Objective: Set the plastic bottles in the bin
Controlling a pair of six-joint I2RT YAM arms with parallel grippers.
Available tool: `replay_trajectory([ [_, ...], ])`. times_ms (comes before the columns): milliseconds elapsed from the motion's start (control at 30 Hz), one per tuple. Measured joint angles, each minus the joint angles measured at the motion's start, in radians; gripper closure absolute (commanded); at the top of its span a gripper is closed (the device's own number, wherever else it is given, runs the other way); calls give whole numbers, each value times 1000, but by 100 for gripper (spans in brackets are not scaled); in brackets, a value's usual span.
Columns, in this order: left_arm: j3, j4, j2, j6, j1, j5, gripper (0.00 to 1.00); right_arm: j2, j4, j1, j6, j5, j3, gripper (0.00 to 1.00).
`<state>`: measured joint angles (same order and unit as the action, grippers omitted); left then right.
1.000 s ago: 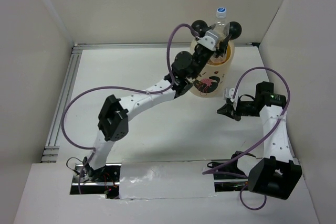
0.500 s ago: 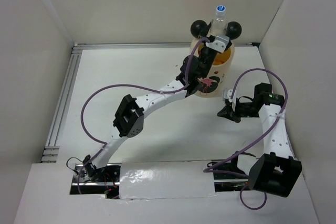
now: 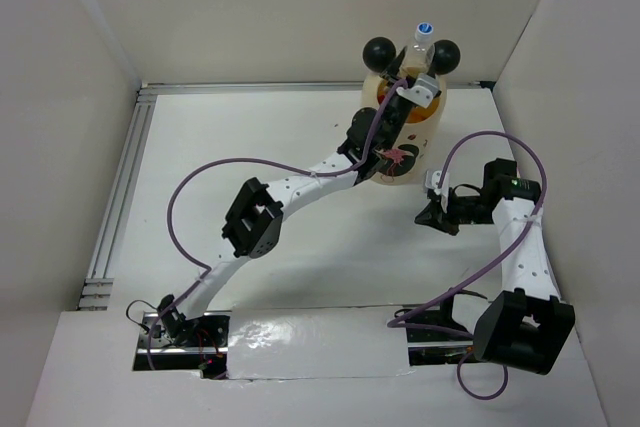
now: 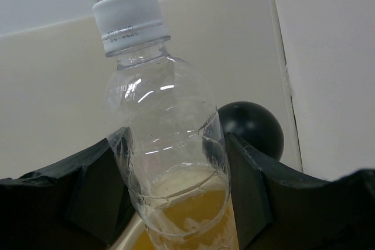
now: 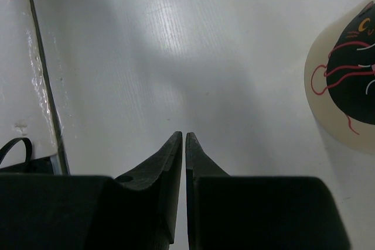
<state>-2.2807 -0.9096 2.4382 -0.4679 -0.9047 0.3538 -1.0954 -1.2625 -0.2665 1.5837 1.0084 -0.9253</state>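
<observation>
A clear plastic bottle [image 4: 167,139] with a white cap stands upright between the jaws of my left gripper [image 4: 176,185], which is shut on it. From above, the bottle [image 3: 421,39] pokes up over the mouth of the cream bin [image 3: 403,152], between its two black ball ears, with my left gripper [image 3: 415,82] at the rim. One ear [image 4: 252,126] shows behind the bottle. My right gripper [image 5: 184,136] is shut and empty, low over the table to the right of the bin [image 5: 345,80].
White walls close the table on the left, back and right. A metal rail [image 3: 120,187] runs along the left side. Purple cables loop from both arms. The right arm [image 3: 500,207] sits right of the bin.
My left arm has shifted and come down a little, keeping the bottle over the bin's mouth. The right arm has barely moved.
</observation>
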Motion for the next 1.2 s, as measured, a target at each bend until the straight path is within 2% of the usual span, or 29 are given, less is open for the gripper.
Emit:
replay_trajectory([
  [100, -1, -3, 9, -3, 2, -15, 73, 0, 3, 0, -8, -2, 7, 87],
  [167, -2, -3, 14, -8, 3, -24, 66, 0, 4, 0, -12, -2, 13, 87],
  [233, -1, -3, 16, -14, 5, -37, 46, -1, 5, 0, -15, -3, 19, 87],
  [333, 0, -8, 16, -31, 6, -47, 36, -2, 5, 0, -16, -3, 19, 87],
  [467, 26, -26, 16, -52, -2, -56, 0, -6, 6, 0, -16, -3, 26, 87],
  [867, 148, -57, 10, -100, -50, -63, 0, -8, 8, 0, -19, -3, 36, 87],
  [1067, 264, -100, -62, -147, -88, -45, 0, -6, 8, 0, -19, -3, 36, 83],
  [1200, 394, -155, -186, -216, -136, -12, 0, -5, 4, 0, -23, 1, 36, 56],
])
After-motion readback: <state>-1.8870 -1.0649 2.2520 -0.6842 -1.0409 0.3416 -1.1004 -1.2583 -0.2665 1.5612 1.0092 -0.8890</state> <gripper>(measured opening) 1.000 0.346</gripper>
